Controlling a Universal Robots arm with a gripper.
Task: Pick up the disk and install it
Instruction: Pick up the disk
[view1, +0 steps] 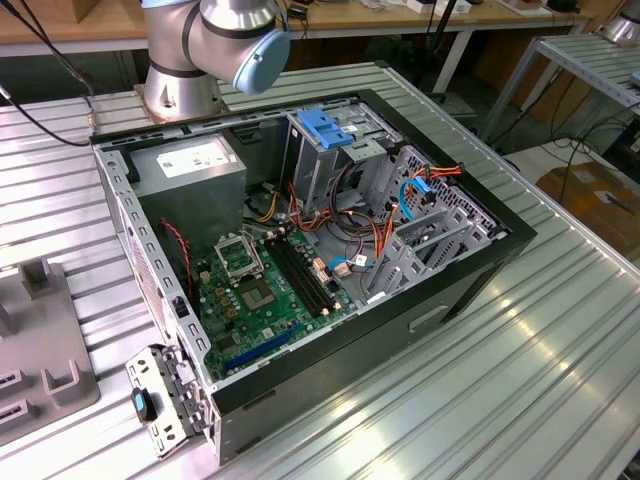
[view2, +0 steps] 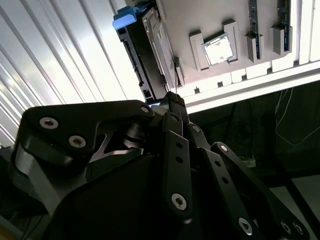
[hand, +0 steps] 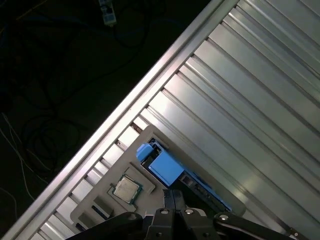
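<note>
Claw (hand: 174, 193) fingers together | just beside disk (hand: 163, 168) edge | table (hand: 240, 75) edge near

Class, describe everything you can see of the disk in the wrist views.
The disk is a flat, dark, metallic-looking slab with blue plastic rails along its sides. It stands on edge in a slot of a grey fixture plate, which lies on the ribbed metal table. A chip sits in a recess beside it. The gripper hangs close to it; contact cannot be judged.

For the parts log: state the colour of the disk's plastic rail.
Blue. The rail on the disk shows best in the first wrist view.
</note>
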